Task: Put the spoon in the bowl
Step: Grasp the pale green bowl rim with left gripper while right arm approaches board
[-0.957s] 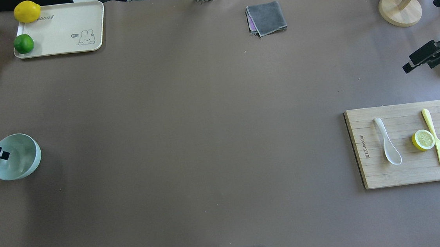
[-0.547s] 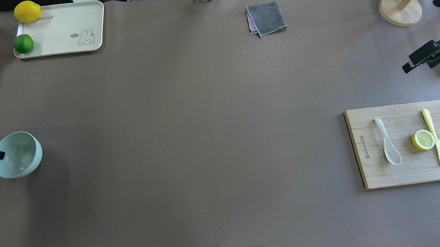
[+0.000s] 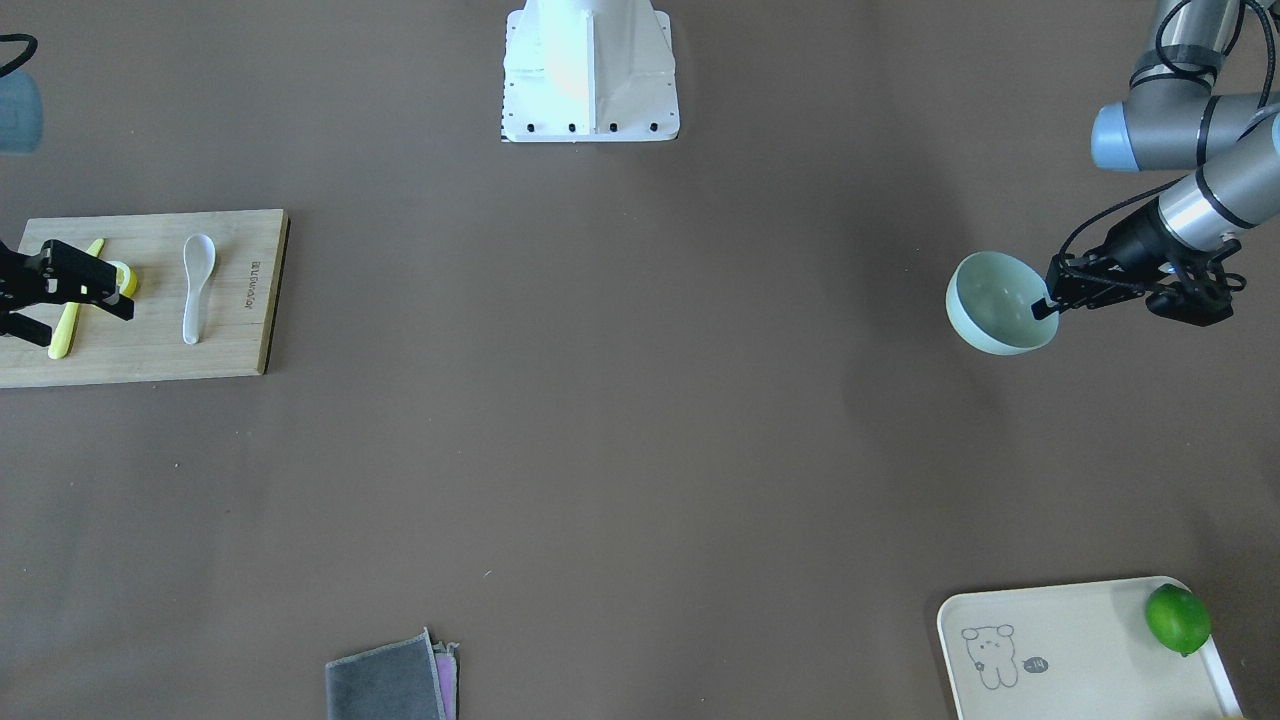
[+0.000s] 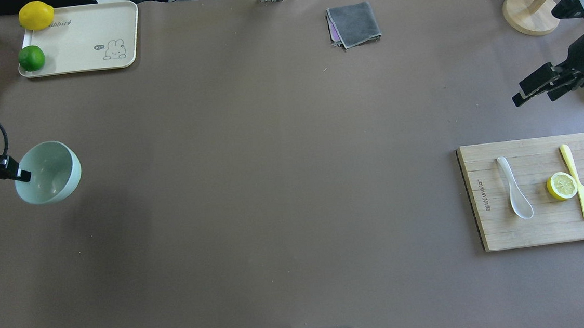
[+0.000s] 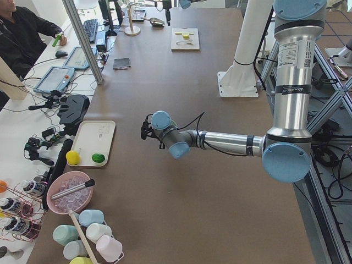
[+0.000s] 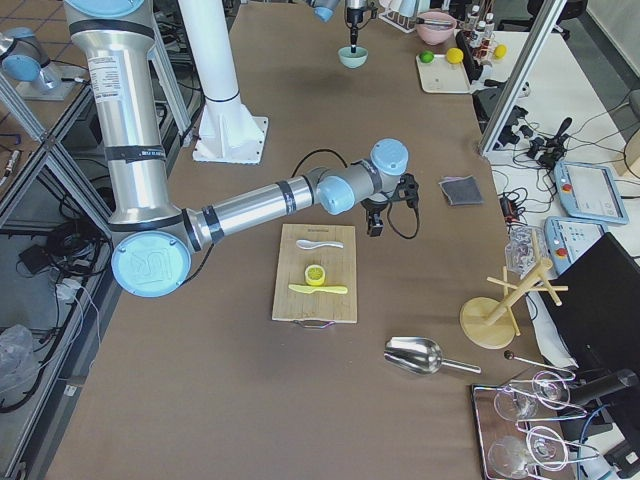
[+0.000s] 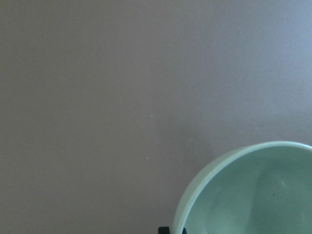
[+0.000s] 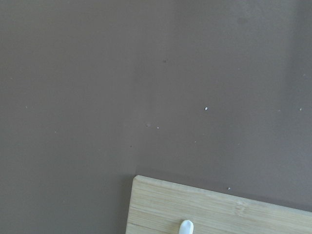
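Note:
The pale mint-green bowl (image 4: 50,173) hangs above the table at the left, slightly tilted, its shadow on the mat below. My left gripper (image 4: 24,175) is shut on the bowl's rim; the front view shows the same grip on the bowl (image 3: 998,305), and the left wrist view shows its rim (image 7: 253,195). The white spoon (image 4: 516,194) lies flat on the wooden cutting board (image 4: 489,221) at the right, scoop toward me. My right gripper (image 4: 518,93) hovers open and empty beyond the board's far edge. In the right wrist view only the spoon's handle tip (image 8: 185,227) shows.
On the board, a lemon half (image 4: 562,186) and a yellow plastic knife (image 4: 577,183) lie right of the spoon. At the far left, a cream tray (image 4: 79,40) carries a lemon and a lime. A grey cloth (image 4: 354,23) and a wooden stand base (image 4: 530,12) sit along the far edge.
My left gripper has carried the bowl up off the table, farther away and toward the table's middle. The right gripper has shifted a little left and slightly nearer. The spoon has not moved.

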Action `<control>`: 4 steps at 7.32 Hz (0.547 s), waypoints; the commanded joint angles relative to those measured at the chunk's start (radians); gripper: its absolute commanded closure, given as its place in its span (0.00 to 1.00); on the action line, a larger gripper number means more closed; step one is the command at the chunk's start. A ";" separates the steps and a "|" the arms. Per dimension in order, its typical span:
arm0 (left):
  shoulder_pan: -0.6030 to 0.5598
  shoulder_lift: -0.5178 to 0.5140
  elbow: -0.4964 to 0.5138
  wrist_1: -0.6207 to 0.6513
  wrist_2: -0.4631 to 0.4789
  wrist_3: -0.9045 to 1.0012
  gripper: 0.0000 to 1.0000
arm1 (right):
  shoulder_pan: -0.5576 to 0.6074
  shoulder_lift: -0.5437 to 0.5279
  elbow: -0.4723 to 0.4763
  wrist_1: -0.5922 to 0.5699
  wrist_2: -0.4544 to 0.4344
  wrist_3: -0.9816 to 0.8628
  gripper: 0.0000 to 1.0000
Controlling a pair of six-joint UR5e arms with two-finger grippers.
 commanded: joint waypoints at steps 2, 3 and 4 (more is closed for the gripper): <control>0.015 -0.249 -0.027 0.135 0.013 -0.287 1.00 | -0.070 -0.017 0.024 0.014 -0.120 0.107 0.00; 0.076 -0.326 -0.048 0.225 0.073 -0.348 1.00 | -0.070 -0.041 0.021 0.013 -0.122 0.109 0.00; 0.146 -0.425 -0.061 0.358 0.178 -0.386 1.00 | -0.069 -0.063 0.019 0.013 -0.121 0.110 0.00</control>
